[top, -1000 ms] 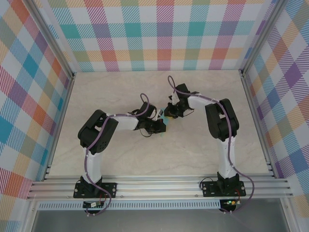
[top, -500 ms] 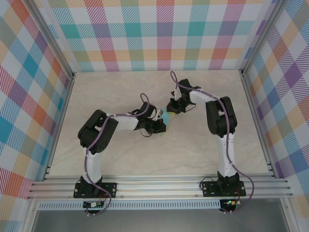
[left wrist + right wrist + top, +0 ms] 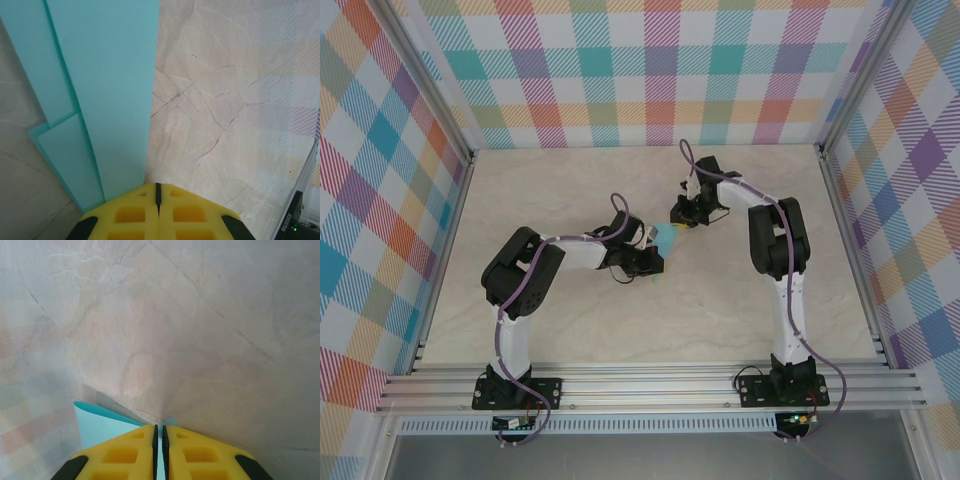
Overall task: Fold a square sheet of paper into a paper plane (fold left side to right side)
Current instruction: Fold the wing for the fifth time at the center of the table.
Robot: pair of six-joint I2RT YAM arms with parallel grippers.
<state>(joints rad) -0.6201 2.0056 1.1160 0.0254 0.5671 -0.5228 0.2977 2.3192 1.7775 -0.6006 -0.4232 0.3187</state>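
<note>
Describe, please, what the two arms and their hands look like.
The left arm and right arm both have black joint housings, white links and a purple cable running along them, on black base plates. The left hand and right hand have yellow fingers with rectangular recesses and black corners.

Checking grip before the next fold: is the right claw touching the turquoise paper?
Touching. Right wrist view: the right claw, nearly shut, has the turquoise paper running into the slit between its fingers.
</note>
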